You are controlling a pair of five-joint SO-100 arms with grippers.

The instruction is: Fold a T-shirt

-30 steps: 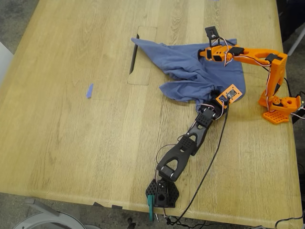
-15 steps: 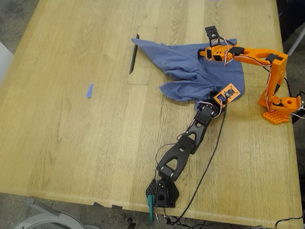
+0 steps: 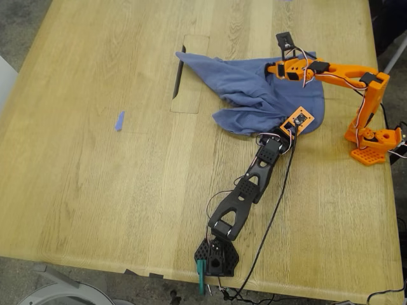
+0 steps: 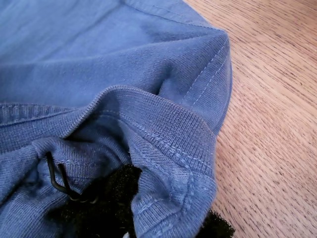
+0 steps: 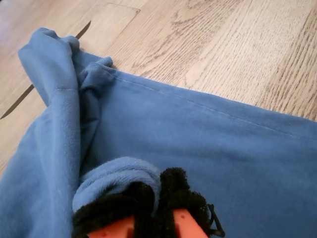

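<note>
Both grippers pinch the T-shirt [image 3: 254,95], bunched near the desk's [image 3: 95,159] far edge. My first gripper [image 4: 131,208] clamps the ribbed collar; my second gripper [image 5: 158,198] clamps a fold.

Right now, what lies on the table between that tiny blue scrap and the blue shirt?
Only bare wood with a rectangular inset panel, between scrap and T-shirt; exterior view shows it.

My first gripper [image 3: 284,129] now sits farther up the worktop (carrying its pinched fabric along). The T-shirt [image 3: 254,89] bunches tighter there.

no legible text (T-shirt [image 3: 254,95] included)
</note>
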